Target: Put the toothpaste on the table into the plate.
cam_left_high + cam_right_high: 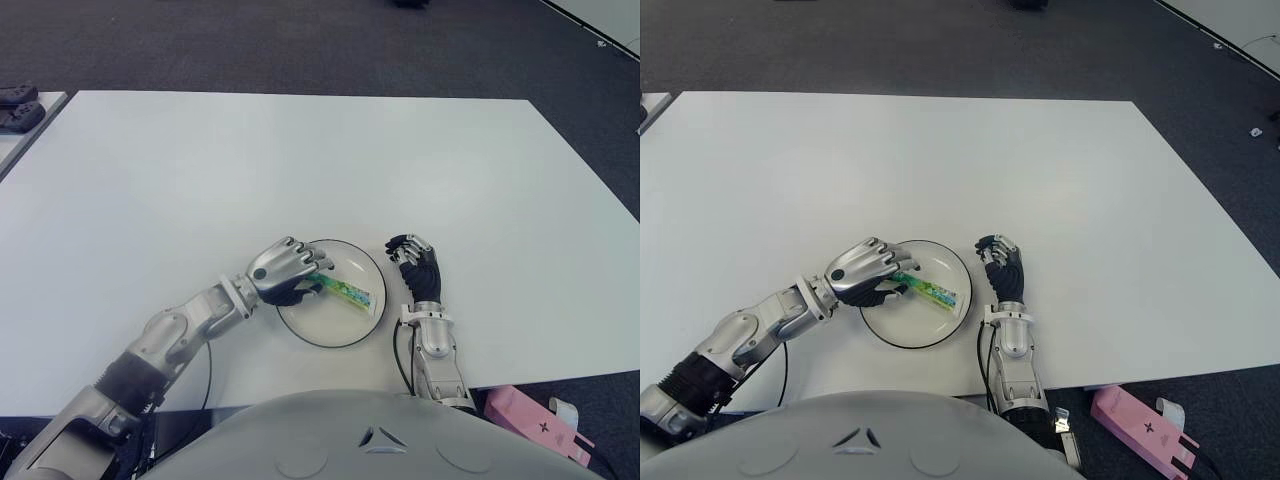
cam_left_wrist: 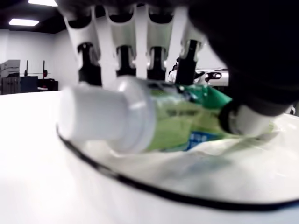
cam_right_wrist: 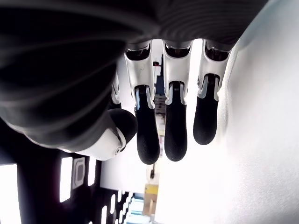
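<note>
Far left edge of the head views: dark objects (image 1: 18, 108) on a separate surface, too small to identify. White table (image 1: 300, 160) otherwise bare in its upper part.

Left hand (image 1: 288, 270) sits over the left rim of the plate (image 1: 358, 332), fingers (image 2: 119, 51) curled down around the toothpaste (image 1: 346, 292). Left wrist view: four fingers wrapped over the top of the tube, thumb (image 2: 243, 116) on the near side, and the hand is opening. White cap (image 2: 96, 116) sticks out past the fingers toward the plate's rim; green body runs toward the plate's middle.

Toothpaste is inside the plate, lying diagonally, cap end under the left hand, tail end pointing to the right rim. Tube appears to touch the plate floor in the wrist view; can't confirm along its whole length. Plate is white with a dark rim, holds only the tube.

Right hand (image 1: 418, 262) is just right of the plate, not touching it, palm side to the plate. Fingers (image 3: 175, 126) partly curled, holding nothing.

Floor, lower right: pink box (image 1: 1145, 428).
</note>
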`<state>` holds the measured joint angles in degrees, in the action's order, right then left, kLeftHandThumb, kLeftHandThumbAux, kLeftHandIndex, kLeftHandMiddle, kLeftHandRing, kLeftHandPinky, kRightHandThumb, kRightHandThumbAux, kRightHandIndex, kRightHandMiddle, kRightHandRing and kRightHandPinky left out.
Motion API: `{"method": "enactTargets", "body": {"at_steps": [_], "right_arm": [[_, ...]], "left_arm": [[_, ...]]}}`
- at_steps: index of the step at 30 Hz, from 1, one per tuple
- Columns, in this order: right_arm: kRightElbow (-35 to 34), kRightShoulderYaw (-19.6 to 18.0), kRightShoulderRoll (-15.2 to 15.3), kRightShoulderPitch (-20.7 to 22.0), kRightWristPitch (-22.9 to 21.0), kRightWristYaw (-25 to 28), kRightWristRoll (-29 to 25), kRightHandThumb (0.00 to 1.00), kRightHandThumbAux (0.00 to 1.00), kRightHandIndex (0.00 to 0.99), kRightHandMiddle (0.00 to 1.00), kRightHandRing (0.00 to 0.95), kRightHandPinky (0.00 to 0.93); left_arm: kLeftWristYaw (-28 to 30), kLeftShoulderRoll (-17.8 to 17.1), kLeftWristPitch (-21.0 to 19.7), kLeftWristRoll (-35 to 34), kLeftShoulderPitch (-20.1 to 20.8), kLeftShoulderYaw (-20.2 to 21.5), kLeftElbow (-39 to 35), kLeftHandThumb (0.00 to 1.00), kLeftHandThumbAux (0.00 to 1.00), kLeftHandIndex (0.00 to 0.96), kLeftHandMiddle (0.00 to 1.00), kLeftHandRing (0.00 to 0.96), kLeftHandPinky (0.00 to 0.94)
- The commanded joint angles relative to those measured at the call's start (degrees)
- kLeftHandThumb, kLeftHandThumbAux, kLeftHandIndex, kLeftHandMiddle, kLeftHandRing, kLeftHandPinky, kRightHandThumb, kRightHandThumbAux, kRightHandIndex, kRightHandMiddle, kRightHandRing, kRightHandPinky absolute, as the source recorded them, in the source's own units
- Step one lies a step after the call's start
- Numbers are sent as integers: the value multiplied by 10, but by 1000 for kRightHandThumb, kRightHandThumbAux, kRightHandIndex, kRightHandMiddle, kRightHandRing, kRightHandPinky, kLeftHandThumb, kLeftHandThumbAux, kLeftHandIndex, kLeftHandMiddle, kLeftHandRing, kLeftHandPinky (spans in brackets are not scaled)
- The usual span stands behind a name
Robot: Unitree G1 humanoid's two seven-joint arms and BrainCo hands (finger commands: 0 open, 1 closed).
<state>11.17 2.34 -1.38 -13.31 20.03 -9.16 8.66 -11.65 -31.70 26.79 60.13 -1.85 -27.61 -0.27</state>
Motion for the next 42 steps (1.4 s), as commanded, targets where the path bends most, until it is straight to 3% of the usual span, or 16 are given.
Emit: {"method": "enactTargets", "body": {"at_steps": [1, 20, 38, 42], "right_arm": [[5, 0, -2, 2, -4, 0, -2, 702, 729, 428, 490, 469, 458], [13, -1, -2, 6, -1, 3, -9, 706, 728, 427, 486, 461, 447], [14, -1, -4, 9, -2, 4, -12, 707, 727, 429, 483, 460, 456], [14, -1, -5, 8, 1, 5, -13, 706, 727, 429, 483, 459, 453]], "left_arm": [[-5, 2, -13, -2, -10, 7, -9, 53, 440, 5, 5, 5, 8], [-14, 3, -25, -14, -11, 12, -8, 116, 272, 0, 0, 0, 0], [-35, 11, -22, -47, -16, 37, -9, 149, 278, 0, 0, 0, 0], [-43, 31, -32, -77, -26, 54, -9, 144, 298, 0, 0, 0, 0]]}}
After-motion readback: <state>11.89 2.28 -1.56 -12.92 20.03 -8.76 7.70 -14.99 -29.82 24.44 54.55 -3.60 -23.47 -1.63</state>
